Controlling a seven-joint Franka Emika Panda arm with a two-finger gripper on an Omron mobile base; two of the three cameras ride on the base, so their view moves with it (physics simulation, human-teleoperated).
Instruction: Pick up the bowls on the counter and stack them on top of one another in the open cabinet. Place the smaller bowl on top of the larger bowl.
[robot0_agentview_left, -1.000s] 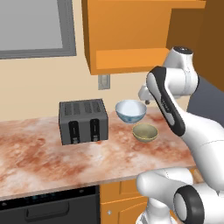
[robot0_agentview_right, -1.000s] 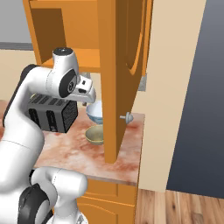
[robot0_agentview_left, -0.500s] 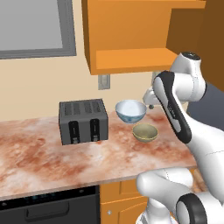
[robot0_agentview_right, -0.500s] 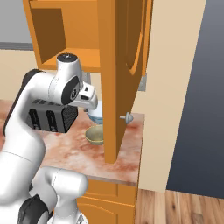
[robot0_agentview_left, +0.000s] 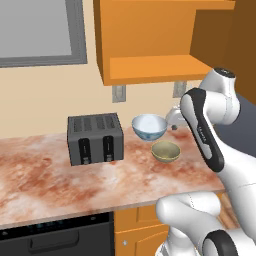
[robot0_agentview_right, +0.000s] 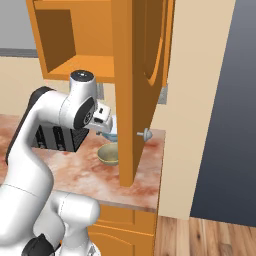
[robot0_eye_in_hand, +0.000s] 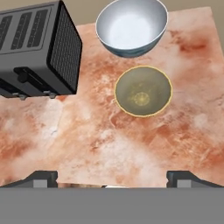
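The larger bowl (robot0_eye_in_hand: 131, 26), white and blue with a pale inside, sits upright on the marbled counter (robot0_eye_in_hand: 87, 131) near the wall. Just in front of it is the smaller bowl (robot0_eye_in_hand: 143, 90), olive-tan and also upright. Both appear in the left base view, larger bowl (robot0_agentview_left: 149, 126) and smaller bowl (robot0_agentview_left: 165, 151). My gripper (robot0_eye_in_hand: 114, 179) hangs above the counter on the near side of the smaller bowl. It is open, with nothing between its fingers. The orange cabinet (robot0_agentview_left: 150, 67) is open above the bowls, and its shelf is bare.
A dark toaster (robot0_agentview_left: 95, 138) stands on the counter left of the bowls. The cabinet's open door (robot0_agentview_right: 135, 90) hangs in front of the counter's right end. A small grey knob-like object (robot0_agentview_right: 145, 133) sits beside the door. An oven (robot0_agentview_left: 55, 235) is below left.
The arm has swung to the right and the hand has shifted with it. The gripper stays open. Neither bowl nor the toaster has moved.
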